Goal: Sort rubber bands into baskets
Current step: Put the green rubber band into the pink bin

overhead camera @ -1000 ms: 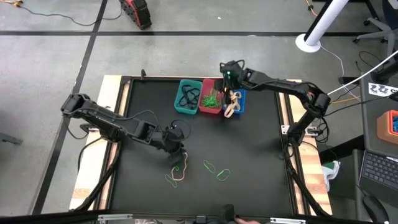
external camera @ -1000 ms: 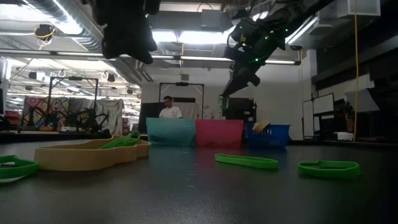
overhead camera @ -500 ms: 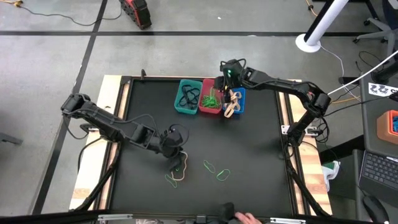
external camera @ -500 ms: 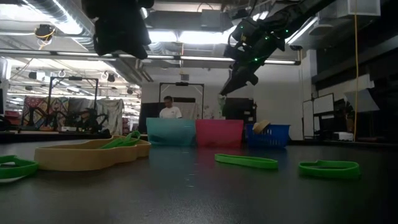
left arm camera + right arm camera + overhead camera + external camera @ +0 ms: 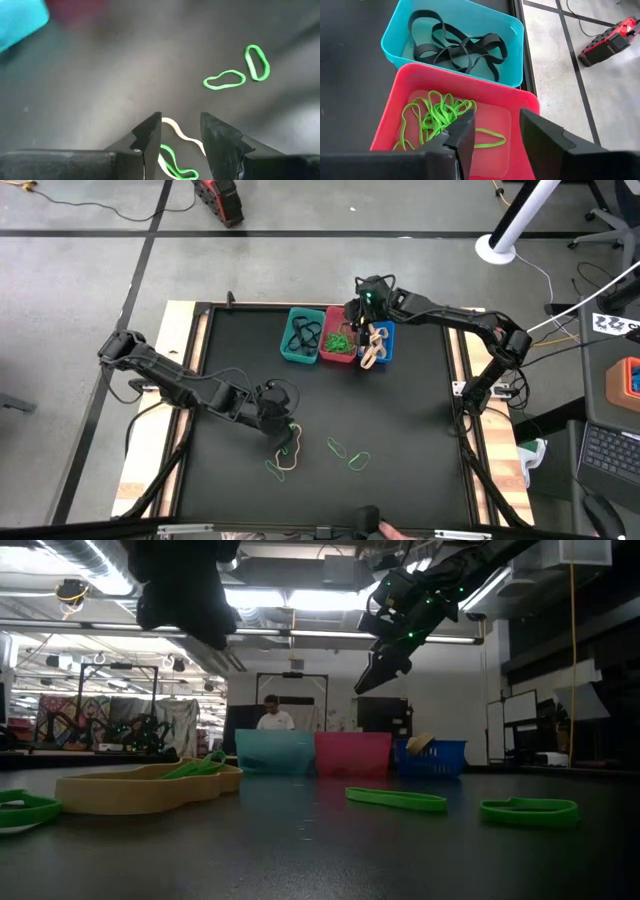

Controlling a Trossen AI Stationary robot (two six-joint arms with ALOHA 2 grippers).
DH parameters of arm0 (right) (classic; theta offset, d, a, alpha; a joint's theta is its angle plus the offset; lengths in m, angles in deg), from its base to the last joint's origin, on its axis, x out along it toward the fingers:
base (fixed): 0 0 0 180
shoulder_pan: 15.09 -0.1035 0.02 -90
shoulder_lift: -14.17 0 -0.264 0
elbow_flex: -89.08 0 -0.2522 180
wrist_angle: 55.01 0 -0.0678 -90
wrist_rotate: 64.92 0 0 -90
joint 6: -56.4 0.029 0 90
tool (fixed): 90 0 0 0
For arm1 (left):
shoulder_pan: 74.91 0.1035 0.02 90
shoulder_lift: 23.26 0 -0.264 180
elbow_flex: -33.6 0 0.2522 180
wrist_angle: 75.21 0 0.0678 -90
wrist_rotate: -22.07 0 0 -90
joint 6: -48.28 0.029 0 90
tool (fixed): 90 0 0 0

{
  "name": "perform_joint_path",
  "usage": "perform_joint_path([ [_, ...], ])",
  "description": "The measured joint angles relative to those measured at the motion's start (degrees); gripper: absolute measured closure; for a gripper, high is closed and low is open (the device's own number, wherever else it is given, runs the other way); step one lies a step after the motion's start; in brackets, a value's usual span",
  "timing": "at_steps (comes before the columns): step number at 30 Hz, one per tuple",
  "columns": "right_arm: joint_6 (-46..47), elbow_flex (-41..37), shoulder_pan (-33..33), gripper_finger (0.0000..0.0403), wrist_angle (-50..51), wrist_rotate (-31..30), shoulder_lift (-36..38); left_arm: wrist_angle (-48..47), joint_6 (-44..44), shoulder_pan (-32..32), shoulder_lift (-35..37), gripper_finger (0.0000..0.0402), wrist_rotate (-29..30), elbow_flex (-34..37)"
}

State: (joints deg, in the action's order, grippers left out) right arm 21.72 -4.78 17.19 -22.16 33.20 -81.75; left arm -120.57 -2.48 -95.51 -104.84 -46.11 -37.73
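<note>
The right gripper [image 5: 492, 132] over the red basket [image 5: 520, 102] is staying still with its fingers apart, and green bands lie there (right colour pile). The left gripper [image 5: 180, 132], fingers apart, has slid closer to the tan band [image 5: 182, 136] on the mat.

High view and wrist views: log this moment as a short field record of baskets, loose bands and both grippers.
teal basket: black bands
red basket: green bands
blue basket: tan bands
loose on table: green bands, one tan band overlapping a green one
left gripper: open, above the tan band, nothing held
right gripper: open, above the red basket, nothing held
</note>
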Motion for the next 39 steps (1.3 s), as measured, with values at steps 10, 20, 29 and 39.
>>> perform_joint_path([
  [10,0.3,0.0,0.0,0.0249,0.5,0.3,0.0,1.4,-7.9,0.1,-3.7,0.0270,-0.8,4.2],
  [20,0.3,-0.1,0.0,0.0248,0.5,0.5,0.0,7.4,-6.3,0.1,-10.7,0.0270,-1.4,5.9],
  [29,0.3,-0.1,0.0,0.0249,0.5,0.5,0.0,8.7,-6.3,0.9,-14.8,0.0270,-1.6,5.9],
  [39,0.3,-0.1,0.0,0.0249,0.5,0.5,0.0,9.4,-4.6,2.1,-14.8,0.0270,-1.2,5.9],
])
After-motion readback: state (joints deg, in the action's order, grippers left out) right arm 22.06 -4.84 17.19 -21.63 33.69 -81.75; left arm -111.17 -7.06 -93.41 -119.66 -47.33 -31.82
